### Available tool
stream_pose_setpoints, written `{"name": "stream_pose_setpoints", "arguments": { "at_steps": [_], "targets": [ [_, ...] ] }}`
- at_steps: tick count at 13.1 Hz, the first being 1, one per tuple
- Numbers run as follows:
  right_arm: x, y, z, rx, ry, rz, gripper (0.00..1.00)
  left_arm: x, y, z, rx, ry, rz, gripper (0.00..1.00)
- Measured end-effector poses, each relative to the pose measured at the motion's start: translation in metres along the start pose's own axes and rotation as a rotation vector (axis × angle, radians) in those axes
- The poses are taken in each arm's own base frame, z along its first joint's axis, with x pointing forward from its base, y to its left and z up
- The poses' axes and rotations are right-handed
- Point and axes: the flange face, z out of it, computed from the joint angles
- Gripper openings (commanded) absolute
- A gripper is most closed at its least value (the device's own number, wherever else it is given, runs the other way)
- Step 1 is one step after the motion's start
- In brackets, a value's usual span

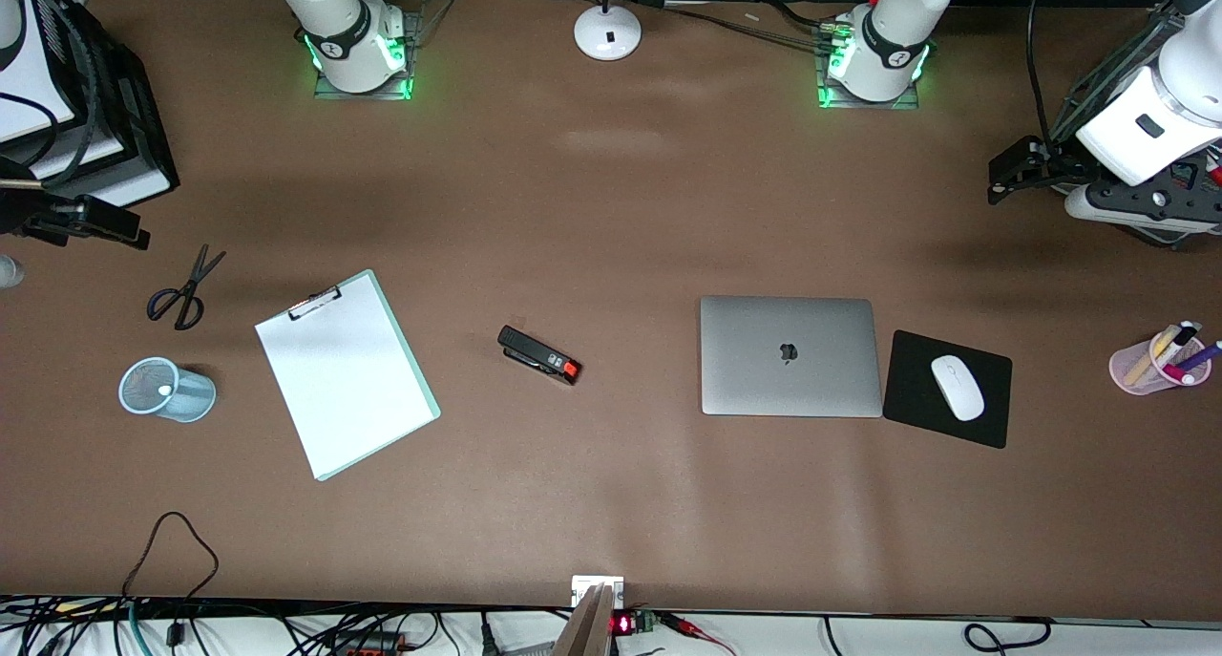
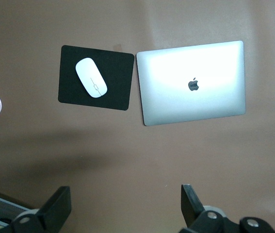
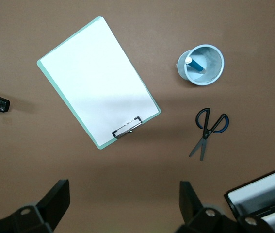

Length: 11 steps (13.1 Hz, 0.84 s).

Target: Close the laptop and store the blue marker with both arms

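We judge the task basically done. The laptop [image 1: 789,355] lies flat with the lid down and the logo up, at about 4 o'clock from the middle of the bench [image 1: 611,207] in the front view, toward the left arm's end. The blue marker [image 3: 198,65] stands inside the pale blue mesh cup [image 3: 218,56], whitish end up. The cup is at roughly 8 o'clock on the bench, at the right arm's end. As far as we can see, nothing is left except perhaps parking the arms. The left end effector [image 2: 125,206] hangs high over bare bench at the left arm's end, fingers spread wide and holding nothing, looking down on the laptop and mouse pad. The right end effector [image 3: 122,201] hangs over bare bench at the right arm's end, above the scissors and clipboard area, also wide and empty. Both arms seem to be waiting. We count two arms, one laptop, one blue marker and one mesh cup. There is one clipboard [image 1: 348,379] at the cup's 3 o'clock, one pair of scissors [image 1: 183,288] at the cup's 12 and one stapler [image 1: 539,355] between clipboard and laptop. One black mouse pad [image 1: 993,417] sits just beside the laptop at its 3 o'clock, with one white mouse [image 1: 957,387] on it. One pink cup [image 1: 1131,370] holds several pens; we can't count them exactly.
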Motion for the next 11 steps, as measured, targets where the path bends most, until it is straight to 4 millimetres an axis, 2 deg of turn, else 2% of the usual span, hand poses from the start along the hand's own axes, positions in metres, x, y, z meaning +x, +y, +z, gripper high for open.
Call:
{"name": "stream_pose_setpoints", "arguments": {
  "at_steps": [6, 11],
  "targets": [
    [-0.02, 0.002, -0.007, -0.006, 0.039, -0.001, 1.0, 0.0, -0.002, 0.0, 0.0, 0.0, -0.004, 1.0],
    [-0.023, 0.001, -0.01, -0.005, 0.037, -0.004, 1.0, 0.0, -0.002, 0.0, 0.0, 0.0, -0.004, 1.0]
  ]
}}
